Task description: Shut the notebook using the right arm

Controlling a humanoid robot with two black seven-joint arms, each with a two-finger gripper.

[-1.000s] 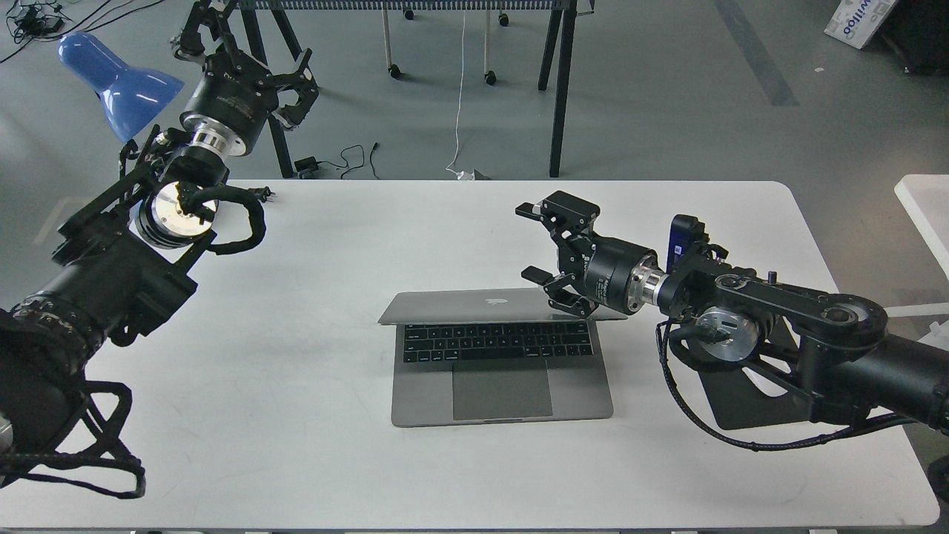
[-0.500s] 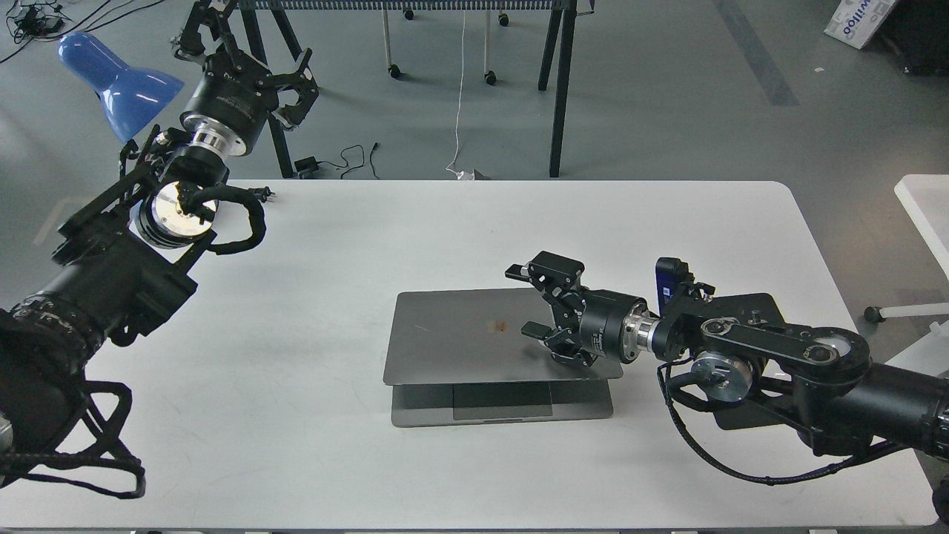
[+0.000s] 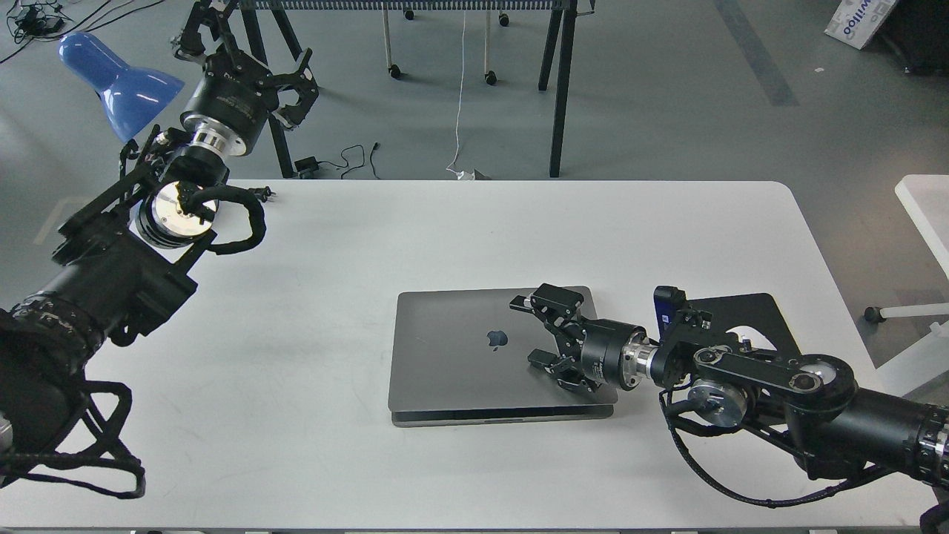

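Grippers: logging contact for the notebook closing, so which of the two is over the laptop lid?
The right gripper, fingers spread over the notebook lid's right side. The left gripper is raised beside the blue lamp.

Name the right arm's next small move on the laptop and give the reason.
Probably press down slightly more: the laptop lid lies nearly flat, yet a thin strip of base shows along its front edge, and the right gripper, open, sits over the lid's right side.

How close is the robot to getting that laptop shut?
Nearly there. The slim grey metal laptop has its lid folded almost flat, logo up, with only a thin gap showing along the front edge. The right arm's black claw gripper, fingers spread, rests over the lid's right side. What seems left is pressing that last gap closed and lifting away. The left gripper hangs idle near the blue lamp.
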